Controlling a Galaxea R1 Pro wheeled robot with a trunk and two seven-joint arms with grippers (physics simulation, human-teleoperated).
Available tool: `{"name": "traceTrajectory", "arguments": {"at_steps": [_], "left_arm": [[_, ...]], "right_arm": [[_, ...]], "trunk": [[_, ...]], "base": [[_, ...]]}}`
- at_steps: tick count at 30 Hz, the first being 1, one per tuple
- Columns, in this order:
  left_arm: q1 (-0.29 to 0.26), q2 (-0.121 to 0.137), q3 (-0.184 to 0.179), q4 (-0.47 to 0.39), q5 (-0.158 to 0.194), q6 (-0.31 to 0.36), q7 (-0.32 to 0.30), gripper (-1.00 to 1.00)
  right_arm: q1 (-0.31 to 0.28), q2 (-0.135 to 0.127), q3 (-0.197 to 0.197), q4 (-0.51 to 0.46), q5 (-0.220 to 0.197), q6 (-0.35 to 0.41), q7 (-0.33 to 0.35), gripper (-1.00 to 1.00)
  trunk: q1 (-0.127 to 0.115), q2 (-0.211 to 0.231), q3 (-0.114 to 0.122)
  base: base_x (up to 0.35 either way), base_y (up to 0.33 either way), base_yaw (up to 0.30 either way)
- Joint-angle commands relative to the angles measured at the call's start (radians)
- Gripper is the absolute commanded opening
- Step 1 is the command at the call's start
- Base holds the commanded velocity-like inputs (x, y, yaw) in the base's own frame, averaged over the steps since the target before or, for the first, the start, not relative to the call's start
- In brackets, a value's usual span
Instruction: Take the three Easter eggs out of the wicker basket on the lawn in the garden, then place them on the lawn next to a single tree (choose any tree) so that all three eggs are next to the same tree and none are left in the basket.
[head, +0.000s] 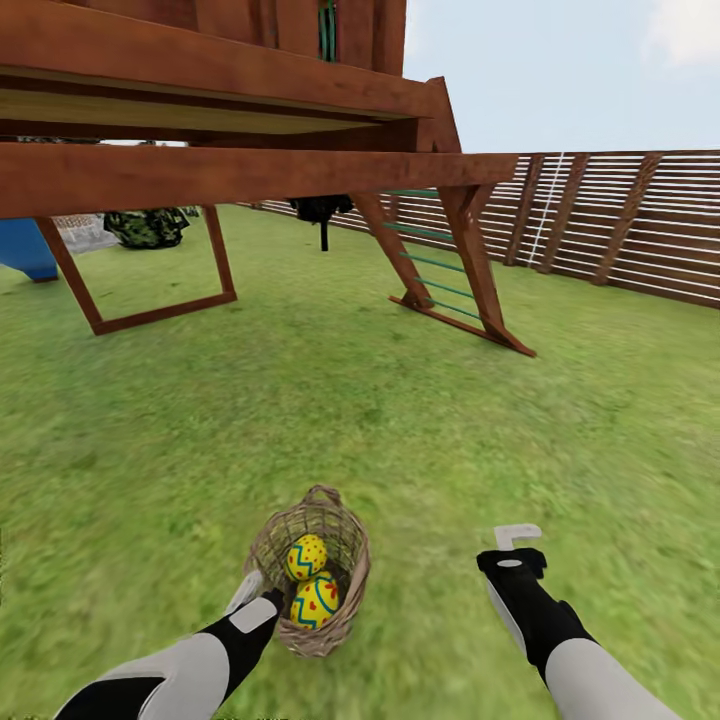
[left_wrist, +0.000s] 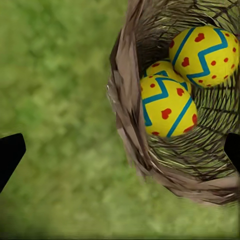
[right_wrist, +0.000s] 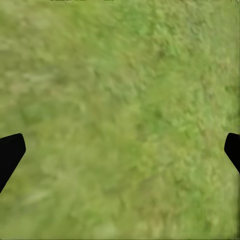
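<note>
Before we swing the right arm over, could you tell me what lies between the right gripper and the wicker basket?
Bare lawn, head view.

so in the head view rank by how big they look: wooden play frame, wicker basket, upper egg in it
1. wooden play frame
2. wicker basket
3. upper egg
Apparent size only; the frame stands farther off.

- Three egg-shaped yellow Easter eggs (left_wrist: 167, 107) carry blue zigzag bands and red dots and hearts.
- The round woven twig basket (head: 345, 610) is brown-grey.
- The grassy lawn (head: 300, 420) is mottled green.
- The timber play frame (head: 250, 170) and slatted fence (head: 620, 220) are reddish brown.
</note>
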Motion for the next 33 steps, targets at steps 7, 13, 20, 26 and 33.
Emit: {"name": "traceTrajectory", "arguments": {"at_steps": [7,13,20,26,33], "left_arm": [[0.0,0.003,0.012,-0.001,0.002,-0.004,0.002,1.0],[0.0,0.011,0.012,0.001,0.073,-0.005,0.0,1.0],[0.0,0.016,0.012,-0.008,0.082,-0.006,-0.001,1.0],[0.0,0.017,0.014,-0.035,0.083,-0.008,0.0,1.0],[0.0,0.018,0.014,-0.043,0.082,-0.009,0.004,1.0]], "right_arm": [[0.001,0.0,0.004,-0.001,0.011,0.01,-0.003,1.0],[0.001,0.0,0.004,-0.001,0.011,0.01,-0.003,1.0],[0.004,0.0,0.004,0.0,0.011,0.01,0.001,1.0],[0.007,0.007,0.004,0.0,0.011,0.01,0.006,1.0],[0.007,0.026,0.003,0.001,0.013,0.01,0.007,1.0]], "trunk": [[0.0,0.0,-0.001],[0.0,0.0,-0.001],[0.0,0.0,-0.001],[0.0,0.0,-0.001],[0.0,0.0,-0.001]], "base": [[0.0,-0.33,0.259],[0.004,-0.33,0.286],[0.067,-0.33,0.286],[0.1,-0.291,0.083],[0.016,-0.042,0.005]]}}
